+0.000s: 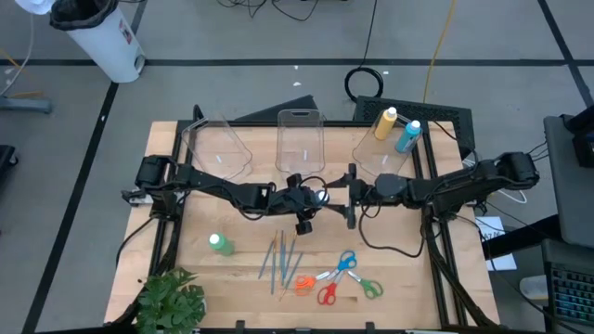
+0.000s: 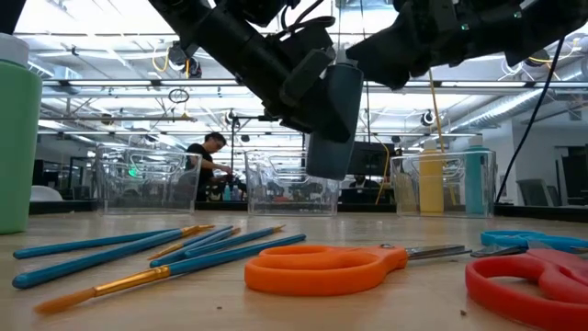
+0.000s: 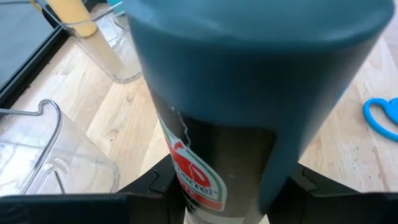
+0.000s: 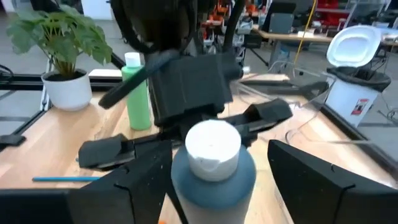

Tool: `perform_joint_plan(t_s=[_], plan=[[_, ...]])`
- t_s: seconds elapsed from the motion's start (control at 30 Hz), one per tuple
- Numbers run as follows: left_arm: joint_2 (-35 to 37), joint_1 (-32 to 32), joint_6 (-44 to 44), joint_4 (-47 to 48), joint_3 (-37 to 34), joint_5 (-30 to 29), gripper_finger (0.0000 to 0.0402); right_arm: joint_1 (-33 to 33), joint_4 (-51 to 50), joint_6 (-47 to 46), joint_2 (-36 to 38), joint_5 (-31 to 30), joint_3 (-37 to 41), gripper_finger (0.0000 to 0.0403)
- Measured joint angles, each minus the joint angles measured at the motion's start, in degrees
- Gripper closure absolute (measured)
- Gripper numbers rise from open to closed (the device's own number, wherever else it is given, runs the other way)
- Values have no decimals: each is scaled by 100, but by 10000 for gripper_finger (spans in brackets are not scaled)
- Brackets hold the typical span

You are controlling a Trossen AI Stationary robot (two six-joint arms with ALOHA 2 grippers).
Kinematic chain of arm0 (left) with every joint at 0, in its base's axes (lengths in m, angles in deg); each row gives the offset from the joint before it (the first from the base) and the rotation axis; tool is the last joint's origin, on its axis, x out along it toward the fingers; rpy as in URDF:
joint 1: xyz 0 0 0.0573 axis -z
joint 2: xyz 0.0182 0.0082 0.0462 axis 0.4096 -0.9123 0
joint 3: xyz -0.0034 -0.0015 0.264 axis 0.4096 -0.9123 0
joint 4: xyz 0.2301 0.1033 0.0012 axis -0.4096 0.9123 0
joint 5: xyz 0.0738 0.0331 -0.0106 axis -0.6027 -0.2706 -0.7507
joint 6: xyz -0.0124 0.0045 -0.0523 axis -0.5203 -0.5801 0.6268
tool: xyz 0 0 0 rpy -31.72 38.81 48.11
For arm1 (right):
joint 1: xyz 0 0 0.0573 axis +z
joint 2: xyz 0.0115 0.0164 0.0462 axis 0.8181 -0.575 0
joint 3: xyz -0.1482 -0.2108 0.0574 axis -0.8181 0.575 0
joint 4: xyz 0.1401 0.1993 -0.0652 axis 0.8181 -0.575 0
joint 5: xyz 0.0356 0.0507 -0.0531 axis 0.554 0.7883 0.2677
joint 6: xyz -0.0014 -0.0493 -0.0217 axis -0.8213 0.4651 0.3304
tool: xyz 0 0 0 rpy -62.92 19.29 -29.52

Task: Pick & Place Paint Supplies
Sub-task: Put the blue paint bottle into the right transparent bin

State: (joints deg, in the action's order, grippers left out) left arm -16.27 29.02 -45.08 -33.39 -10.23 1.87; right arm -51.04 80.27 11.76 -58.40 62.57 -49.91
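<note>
Wooden table (image 1: 195, 269), high view, read from the left edge across. Lower left corner of the frame: green leafy plant (image 1: 170, 301). Just right of it and a little higher, a green paint bottle (image 1: 220, 244) stands upright with its white cap on. Across the upper part of the table sit three clear plastic bins: left bin (image 1: 216, 147), middle bin (image 1: 299, 139), right bin (image 1: 385, 153). A yellow paint bottle (image 1: 384, 123) and a blue paint bottle (image 1: 408, 136) rest inside the right bin.

Frame centre: left gripper (image 1: 303, 200) comes in from the left, its fingers clamped on a grey-blue paint bottle (image 2: 333, 119), which hangs above the table. In the right wrist view the bottle's white cap (image 4: 213, 147) faces that camera. Right gripper (image 1: 351, 197) comes in from the right and meets the bottle head-on; its fingers (image 4: 329, 180) are spread wide, one on each side of the bottle, not pressing it.

Lower centre of the frame: thin blue-handled brushes (image 1: 278, 257) lie in a loose bundle. Just right of them, scissors lie close together: orange (image 1: 303, 284), red (image 1: 328, 293), blue (image 1: 345, 263), green (image 1: 368, 289).
</note>
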Motion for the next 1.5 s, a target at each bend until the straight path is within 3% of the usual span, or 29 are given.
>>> perform_joint_plan(t_s=[0.6, 0.9, 1.13, 1.27, 1.5], plan=[[9, 0, 125, -34, -2, 0, 240, 0, 34, 136, 0, 13, 4, 304], [70, 0, 455, -63, -3, 4, 117, -31, -147, -18, 85, 9, 9, 317], [762, 0, -98, 209, -7, 3, 53, -454, -1008, -4, 1157, -40, 11, 317], [1167, 0, -353, 342, -73, 144, 37, -706, -2022, 18, 2063, -713, 10, 317], [1350, -163, -461, -613, -839, 664, 32, -951, -3524, 127, 3402, -2255, 7, 317]])
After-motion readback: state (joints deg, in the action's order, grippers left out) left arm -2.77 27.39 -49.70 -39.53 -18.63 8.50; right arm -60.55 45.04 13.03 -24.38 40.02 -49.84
